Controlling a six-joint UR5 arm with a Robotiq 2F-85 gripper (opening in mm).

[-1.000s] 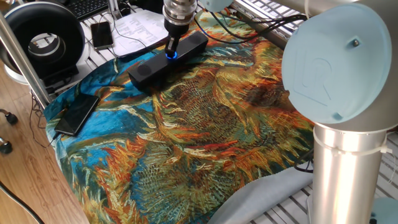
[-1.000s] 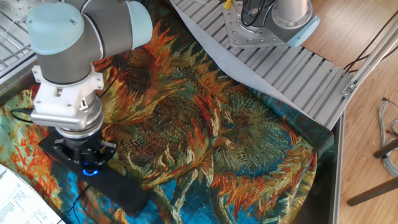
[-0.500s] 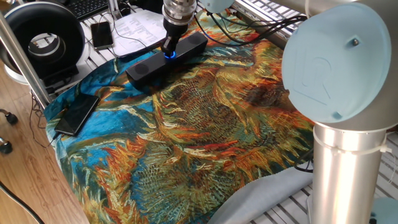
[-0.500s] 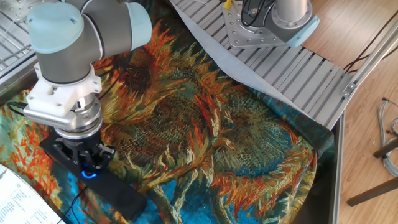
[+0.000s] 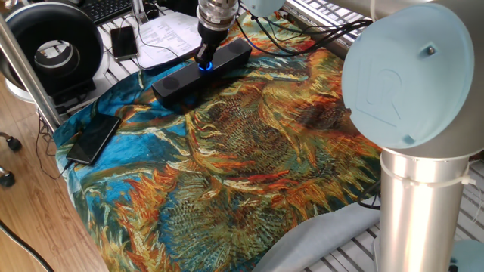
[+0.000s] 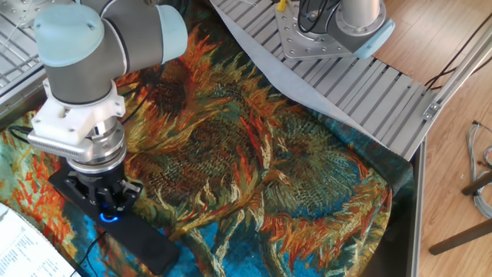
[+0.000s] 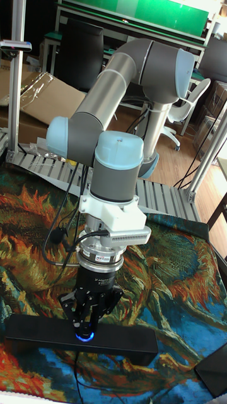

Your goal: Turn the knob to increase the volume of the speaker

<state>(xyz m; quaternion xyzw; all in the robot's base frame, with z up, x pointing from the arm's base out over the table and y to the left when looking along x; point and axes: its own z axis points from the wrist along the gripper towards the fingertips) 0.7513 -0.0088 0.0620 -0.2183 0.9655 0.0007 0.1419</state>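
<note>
One claw [image 7: 87, 328] points straight down, its two fingers closed around the single blue-lit knob [image 6: 108, 217] on top of the one black speaker [image 5: 198, 69]. The speaker lies on the sunflower-print cloth [image 5: 249, 151] at the table's edge. Two black phones are visible: one [image 5: 92, 139] on the cloth, another [image 5: 124, 41] beyond it.

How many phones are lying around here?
2. One phone lies on the sunflower cloth near its wooden-floor edge; a smaller phone lies off the cloth beside the papers. Others could be hidden behind the arm.
</note>
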